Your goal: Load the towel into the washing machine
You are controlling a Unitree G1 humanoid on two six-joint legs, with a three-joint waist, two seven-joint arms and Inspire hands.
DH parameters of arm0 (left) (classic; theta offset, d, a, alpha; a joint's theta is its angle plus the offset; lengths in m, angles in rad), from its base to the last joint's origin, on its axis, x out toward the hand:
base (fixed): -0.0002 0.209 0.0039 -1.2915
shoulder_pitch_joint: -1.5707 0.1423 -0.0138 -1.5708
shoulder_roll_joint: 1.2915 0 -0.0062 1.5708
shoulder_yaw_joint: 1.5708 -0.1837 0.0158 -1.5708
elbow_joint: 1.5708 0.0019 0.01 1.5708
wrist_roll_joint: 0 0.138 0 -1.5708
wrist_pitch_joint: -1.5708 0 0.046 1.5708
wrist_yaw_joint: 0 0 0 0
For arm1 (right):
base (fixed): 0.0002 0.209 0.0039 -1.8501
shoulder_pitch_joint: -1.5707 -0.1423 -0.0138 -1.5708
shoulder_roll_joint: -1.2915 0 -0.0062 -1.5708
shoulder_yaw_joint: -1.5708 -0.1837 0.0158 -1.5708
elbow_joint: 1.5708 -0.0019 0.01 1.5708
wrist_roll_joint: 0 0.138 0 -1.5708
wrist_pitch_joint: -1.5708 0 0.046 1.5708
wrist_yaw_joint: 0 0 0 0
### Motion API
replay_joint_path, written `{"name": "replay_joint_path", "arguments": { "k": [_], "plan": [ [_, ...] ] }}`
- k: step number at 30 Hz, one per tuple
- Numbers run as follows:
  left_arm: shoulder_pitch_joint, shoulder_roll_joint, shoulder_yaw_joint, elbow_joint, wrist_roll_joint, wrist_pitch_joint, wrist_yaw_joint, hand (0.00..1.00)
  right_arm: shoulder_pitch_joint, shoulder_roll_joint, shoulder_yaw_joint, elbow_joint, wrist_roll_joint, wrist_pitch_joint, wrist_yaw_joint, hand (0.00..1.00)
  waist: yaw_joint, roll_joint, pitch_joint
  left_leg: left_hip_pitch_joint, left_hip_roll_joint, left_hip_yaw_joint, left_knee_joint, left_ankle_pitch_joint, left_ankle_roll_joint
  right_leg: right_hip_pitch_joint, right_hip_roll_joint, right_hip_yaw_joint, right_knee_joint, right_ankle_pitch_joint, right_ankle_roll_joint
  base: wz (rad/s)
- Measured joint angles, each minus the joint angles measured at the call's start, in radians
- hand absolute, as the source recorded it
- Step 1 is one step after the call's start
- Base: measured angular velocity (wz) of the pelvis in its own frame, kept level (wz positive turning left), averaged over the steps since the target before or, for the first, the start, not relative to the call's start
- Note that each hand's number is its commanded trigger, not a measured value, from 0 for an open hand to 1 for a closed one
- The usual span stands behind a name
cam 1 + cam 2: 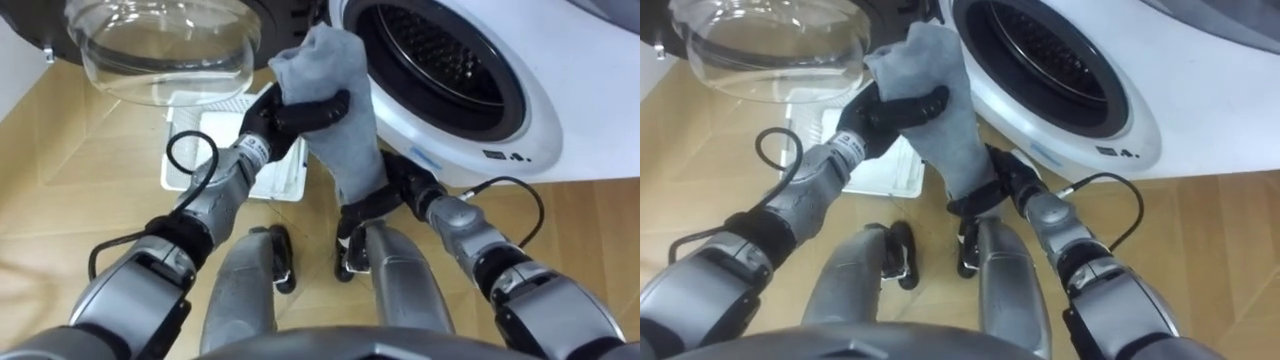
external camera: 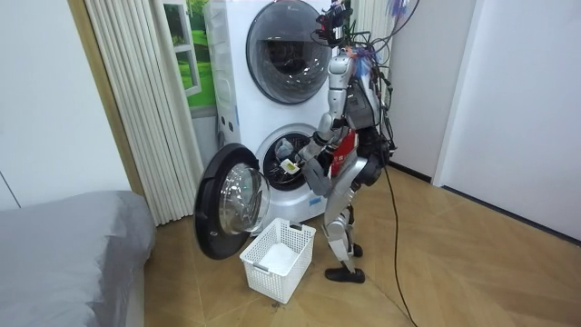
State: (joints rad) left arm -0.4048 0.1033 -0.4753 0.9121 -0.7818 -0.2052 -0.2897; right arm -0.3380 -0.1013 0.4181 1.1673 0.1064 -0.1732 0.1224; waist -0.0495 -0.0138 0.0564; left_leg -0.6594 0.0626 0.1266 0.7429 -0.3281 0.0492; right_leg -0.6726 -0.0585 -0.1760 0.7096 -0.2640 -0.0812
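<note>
We face the washing machine, drum mouth at 1 o'clock, glass door open at 11. The basket sits on the floor under the door. The grey towel hangs outside the drum at 12, our left robot hand clenched round its top. Our right robot hand meets its lower end; we cannot tell its grip.

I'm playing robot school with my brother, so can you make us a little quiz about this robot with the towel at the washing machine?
1. True or false: the washing machine's door is shut.
2. What grips the top of the grey towel? A) the robot's left hand B) a person's hand C) nothing
3. Fill in: the white basket stands on the ___.
Key: 1 false, it is open. 2 A. 3 floor.
</note>
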Motion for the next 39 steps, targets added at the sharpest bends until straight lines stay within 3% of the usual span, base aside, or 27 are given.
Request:
{"name": "replay_joint_path", "arguments": {
  "k": [7, 8, 9, 10, 16, 20, 27, 28, 29, 36, 39],
  "plan": [
    [0.012, 0.0, -0.004, 0.0, -0.173, 0.04, -0.084, 1.0, 0.008, -0.001, -0.004, 0.0, -0.013, 0.005, 0.001, 0.0, 0.002, 0.001, -0.0009, 0.014, 0.0, 0.001, -0.024, 0.013, -0.003, 0.011, 0.004, 0.001, -0.021, 0.014, -0.004, 0.0],
    [0.018, 0.0, -0.013, 0.0, -0.196, 0.053, -0.098, 1.0, 0.007, -0.001, -0.004, 0.0, -0.014, 0.018, 0.0, 0.22, 0.002, 0.001, -0.0008, 0.015, 0.0, 0.001, -0.025, 0.013, -0.003, 0.011, 0.005, 0.001, -0.021, 0.014, -0.004, 0.0],
    [0.024, 0.0, -0.022, 0.0, -0.226, 0.07, -0.113, 1.0, 0.006, 0.0, -0.005, -0.001, -0.016, 0.032, -0.001, 0.82, 0.002, 0.001, -0.0007, 0.015, 0.0, 0.001, -0.027, 0.013, -0.003, 0.01, 0.005, 0.001, -0.023, 0.014, -0.004, 0.0],
    [0.027, 0.0, -0.025, 0.0, -0.241, 0.079, -0.12, 1.0, 0.006, 0.0, -0.008, -0.001, -0.016, 0.038, -0.001, 1.0, 0.001, 0.001, -0.0007, 0.015, -0.001, 0.001, -0.03, 0.014, -0.004, 0.01, 0.005, 0.001, -0.023, 0.014, -0.004, 0.0],
    [0.053, 0.001, -0.041, 0.001, -0.332, 0.134, -0.161, 1.0, 0.003, 0.0, -0.021, -0.011, -0.024, 0.077, -0.018, 1.0, 0.005, 0.002, -0.0008, 0.016, -0.003, 0.003, -0.048, 0.019, -0.006, 0.008, 0.007, 0.005, -0.036, 0.016, -0.005, 0.0],
    [0.055, -0.003, -0.041, 0.001, -0.388, 0.143, -0.175, 1.0, 0.001, 0.001, -0.021, -0.02, -0.033, 0.08, -0.03, 1.0, 0.004, 0.004, -0.0023, 0.019, -0.003, 0.004, -0.052, 0.02, -0.008, 0.008, 0.009, 0.008, -0.039, 0.015, -0.005, 0.0],
    [0.061, -0.007, -0.04, 0.001, -0.416, 0.149, -0.184, 1.0, 0.004, -0.001, -0.02, -0.031, -0.045, 0.09, -0.058, 1.0, 0.005, 0.022, -0.0122, 0.026, -0.004, 0.006, -0.056, 0.021, -0.009, 0.012, 0.009, 0.011, -0.038, 0.016, -0.006, 0.0],
    [0.061, -0.007, -0.04, 0.002, -0.419, 0.149, -0.185, 0.71, 0.004, -0.001, -0.02, -0.031, -0.044, 0.091, -0.058, 1.0, 0.006, 0.022, -0.012, 0.026, -0.004, 0.006, -0.056, 0.021, -0.009, 0.012, 0.009, 0.011, -0.038, 0.016, -0.007, 0.0],
    [0.062, -0.007, -0.039, 0.003, -0.426, 0.149, -0.185, 0.0, 0.004, -0.001, -0.02, -0.032, -0.043, 0.091, -0.061, 1.0, 0.006, 0.023, -0.0117, 0.027, -0.004, 0.006, -0.056, 0.022, -0.01, 0.012, 0.009, 0.012, -0.037, 0.017, -0.008, 0.0],
    [0.066, -0.003, -0.037, 0.008, -0.427, 0.149, -0.192, 0.0, 0.007, -0.003, -0.02, -0.032, -0.031, 0.1, -0.098, 1.0, 0.009, 0.026, -0.0094, 0.027, -0.005, 0.006, -0.063, 0.024, -0.013, 0.008, 0.01, 0.014, -0.038, 0.016, -0.01, 0.0],
    [0.066, 0.004, -0.027, 0.017, -0.425, 0.155, -0.193, 0.0, 0.011, -0.015, -0.023, -0.032, 0.008, 0.112, -0.119, 1.0, 0.028, 0.027, -0.0088, 0.027, -0.004, 0.006, -0.069, 0.024, -0.014, 0.008, 0.012, 0.013, -0.046, 0.016, -0.011, 0.0]
  ]
}}
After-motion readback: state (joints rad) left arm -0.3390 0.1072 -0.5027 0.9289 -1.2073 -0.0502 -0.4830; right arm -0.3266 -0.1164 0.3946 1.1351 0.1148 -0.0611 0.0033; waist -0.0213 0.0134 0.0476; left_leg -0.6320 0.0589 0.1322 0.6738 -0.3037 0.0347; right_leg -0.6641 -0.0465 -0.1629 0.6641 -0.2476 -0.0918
